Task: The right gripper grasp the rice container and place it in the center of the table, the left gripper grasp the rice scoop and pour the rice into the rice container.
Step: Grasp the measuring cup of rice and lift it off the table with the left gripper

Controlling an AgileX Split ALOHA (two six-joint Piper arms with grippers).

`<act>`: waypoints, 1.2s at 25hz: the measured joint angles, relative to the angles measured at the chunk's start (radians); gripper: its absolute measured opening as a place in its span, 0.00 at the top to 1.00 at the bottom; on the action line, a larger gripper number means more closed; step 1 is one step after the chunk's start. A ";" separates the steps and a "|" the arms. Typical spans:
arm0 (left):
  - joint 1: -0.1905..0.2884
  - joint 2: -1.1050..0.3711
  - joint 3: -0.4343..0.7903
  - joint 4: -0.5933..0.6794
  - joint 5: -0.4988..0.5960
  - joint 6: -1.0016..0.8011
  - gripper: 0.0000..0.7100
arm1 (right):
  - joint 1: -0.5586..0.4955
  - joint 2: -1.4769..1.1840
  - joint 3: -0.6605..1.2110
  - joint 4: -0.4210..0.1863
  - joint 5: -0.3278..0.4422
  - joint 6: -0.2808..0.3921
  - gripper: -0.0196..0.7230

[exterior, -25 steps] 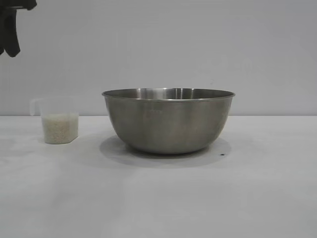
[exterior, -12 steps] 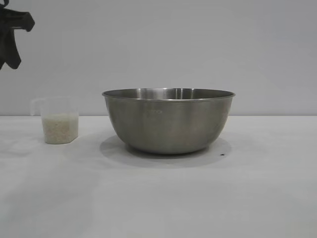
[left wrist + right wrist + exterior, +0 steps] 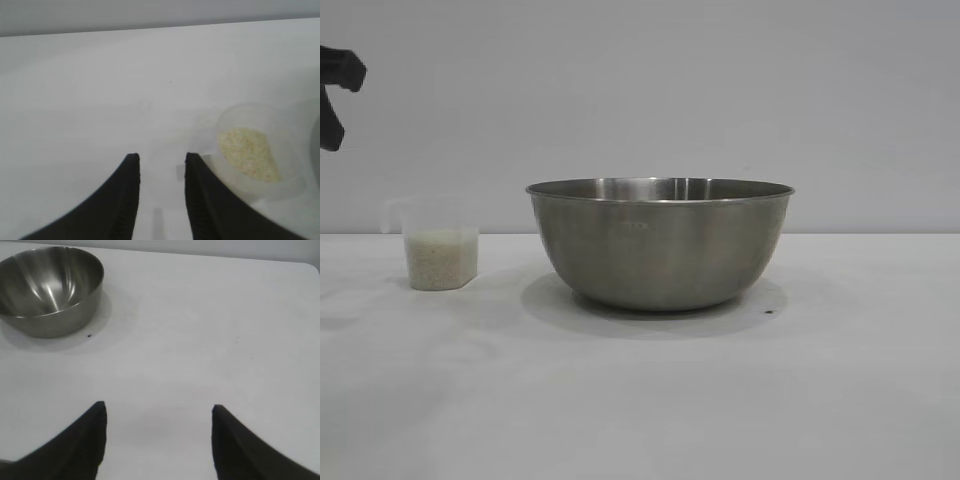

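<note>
**Cup sits off to one side of my left gripper, not between its fingers**

The table (image 3: 640,400) carries the steel bowl (image 3: 660,245) near its middle, empty inside as far as my right wrist camera shows. So I judge the bowl placed and the scooping step next.

The plastic cup (image 3: 440,245) stands upright beside the bowl, apart from it, holding rice (image 3: 441,258) about half way up.

My left gripper (image 3: 161,159) hangs above the cup at the outer edge, fingers narrowly parted and holding nothing. Through its wrist camera the cup lies to one side of the finger gap, so I would need to shift sideways toward it. I cannot make out the handle there.

My right gripper (image 3: 159,410) hovers wide and empty, well away from the bowl.
</note>
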 joint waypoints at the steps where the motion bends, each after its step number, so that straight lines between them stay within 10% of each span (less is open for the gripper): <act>1: 0.000 0.000 0.016 0.000 -0.030 0.000 0.70 | 0.000 0.000 0.000 0.000 0.000 0.000 0.38; 30: 0.000 0.160 0.328 0.085 -0.695 0.006 0.70 | 0.000 0.000 0.000 0.000 0.000 0.000 0.38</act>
